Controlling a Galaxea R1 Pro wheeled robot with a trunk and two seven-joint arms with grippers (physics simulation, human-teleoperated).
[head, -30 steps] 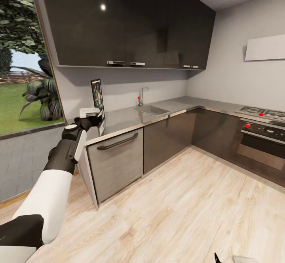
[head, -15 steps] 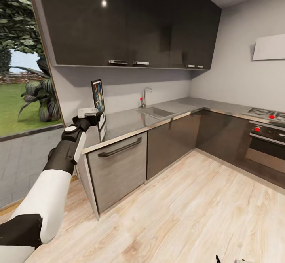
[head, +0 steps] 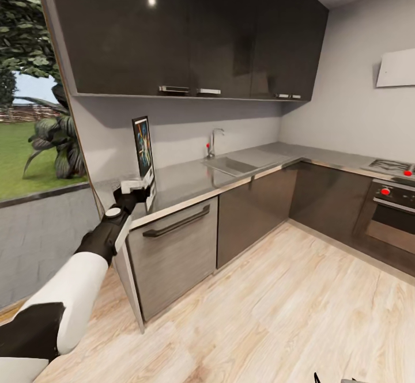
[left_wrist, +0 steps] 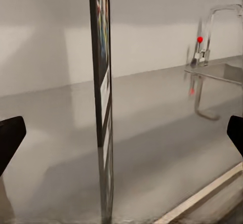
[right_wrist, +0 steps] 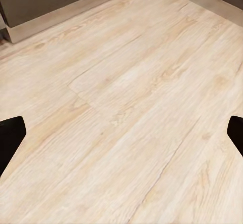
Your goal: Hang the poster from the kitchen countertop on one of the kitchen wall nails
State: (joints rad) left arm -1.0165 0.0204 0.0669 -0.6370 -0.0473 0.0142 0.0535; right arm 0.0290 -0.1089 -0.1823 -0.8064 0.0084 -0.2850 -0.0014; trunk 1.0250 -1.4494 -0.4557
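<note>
The poster [head: 143, 148] stands upright on the left end of the kitchen countertop [head: 190, 177], turned nearly edge-on to me. My left gripper [head: 137, 189] is at the poster's lower part, at the counter's front edge. In the left wrist view the poster [left_wrist: 103, 107] is a thin dark-framed strip between the two wide-apart fingertips [left_wrist: 10, 138], so the left gripper [left_wrist: 121, 135] is open around it without touching. The right gripper [right_wrist: 121, 133] is open above bare wooden floor. The wall nails are out of view.
The sink [head: 230, 166] and steel tap [head: 212, 141] sit further along the counter. Dark upper cabinets [head: 184, 31] hang above. A drawer front with a bar handle [head: 176, 222] is below the poster. A hob and oven [head: 392, 198] stand at the right, a window [head: 29, 112] at the left.
The left gripper has dropped from the poster's mid-height to its lower part. The whole view has shifted, so the camera has moved.
</note>
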